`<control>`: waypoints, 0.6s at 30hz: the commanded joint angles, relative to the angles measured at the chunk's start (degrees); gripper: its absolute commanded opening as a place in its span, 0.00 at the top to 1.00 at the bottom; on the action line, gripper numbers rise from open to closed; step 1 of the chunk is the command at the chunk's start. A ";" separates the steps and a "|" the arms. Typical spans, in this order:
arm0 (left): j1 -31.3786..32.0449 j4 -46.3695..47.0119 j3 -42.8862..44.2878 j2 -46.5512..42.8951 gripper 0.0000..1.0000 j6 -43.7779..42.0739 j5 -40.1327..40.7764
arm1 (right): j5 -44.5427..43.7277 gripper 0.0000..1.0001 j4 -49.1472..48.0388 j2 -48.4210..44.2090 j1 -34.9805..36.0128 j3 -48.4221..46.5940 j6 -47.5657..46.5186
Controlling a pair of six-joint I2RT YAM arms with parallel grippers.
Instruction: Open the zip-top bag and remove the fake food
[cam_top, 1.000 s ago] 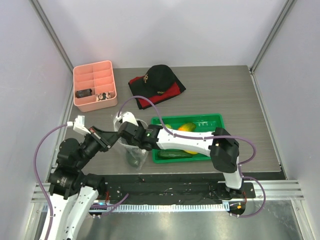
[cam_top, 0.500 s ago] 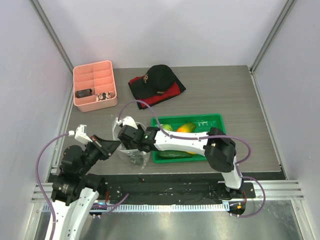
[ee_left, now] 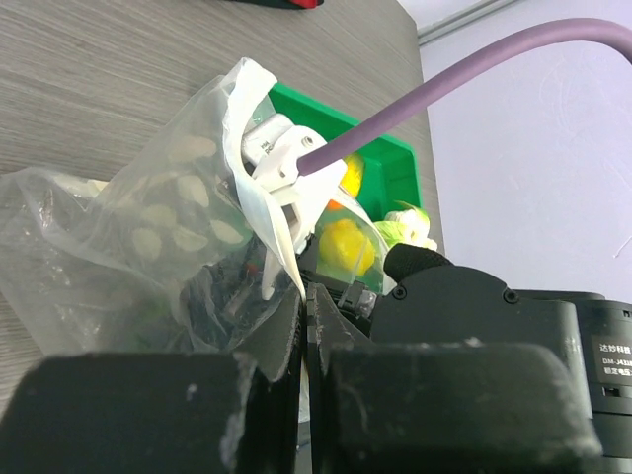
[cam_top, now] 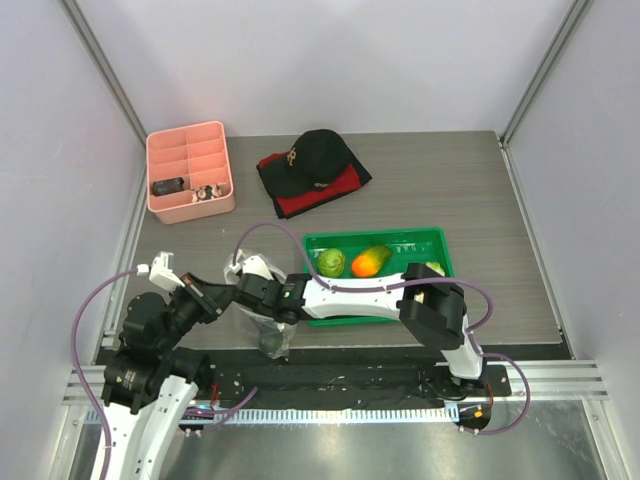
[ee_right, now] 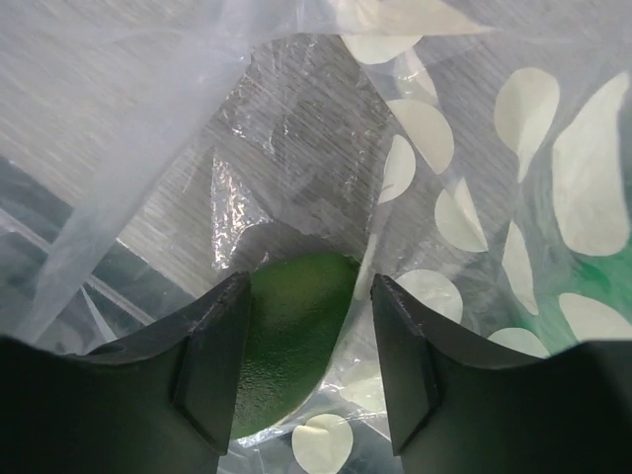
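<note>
Left gripper (ee_left: 304,301): jaws together, clamped on the film of the zip-top bag (ee_left: 118,237). Bag stands at 7 o'clock on the table (cam_top: 480,190), at 9 o'clock of the green tray (cam_top: 425,238). Right gripper (ee_right: 310,296) is inside the bag, jaws apart, straddling 1 green fake food (ee_right: 291,341) piece; contact unclear. Tray holds 4 pieces: cabbage (cam_top: 331,263), orange piece (cam_top: 370,260), whitish piece (cam_top: 433,268), long dark green piece.

You are looking at one zip-top bag (ee_left: 109,257), one green tray (cam_top: 400,243), one pink organizer (cam_top: 186,130), one black cap (cam_top: 318,150) and five fake food pieces (cam_top: 332,262).
</note>
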State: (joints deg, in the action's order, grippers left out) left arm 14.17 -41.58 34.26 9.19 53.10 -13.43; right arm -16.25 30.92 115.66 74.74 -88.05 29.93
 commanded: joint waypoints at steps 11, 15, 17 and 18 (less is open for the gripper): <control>-0.11 7.63 0.37 2.49 1.00 -0.02 2.10 | -2.82 0.33 -0.42 -6.76 1.90 0.17 -0.49; -0.11 10.91 2.65 8.81 1.00 -3.34 2.27 | -1.68 0.36 0.98 -6.15 -0.73 -5.71 -2.77; -0.11 12.04 4.93 12.32 1.00 -4.32 2.53 | 0.59 0.40 1.77 -5.53 -2.22 -7.65 -4.35; -0.11 12.66 5.37 13.13 1.00 -4.58 2.62 | 1.39 0.41 1.87 -5.53 -4.14 -8.88 -4.53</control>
State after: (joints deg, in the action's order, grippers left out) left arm 14.22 -34.85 36.18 17.04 51.96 -12.38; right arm -16.69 33.71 112.75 74.08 -90.04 28.73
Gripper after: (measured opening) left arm 0.003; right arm 0.616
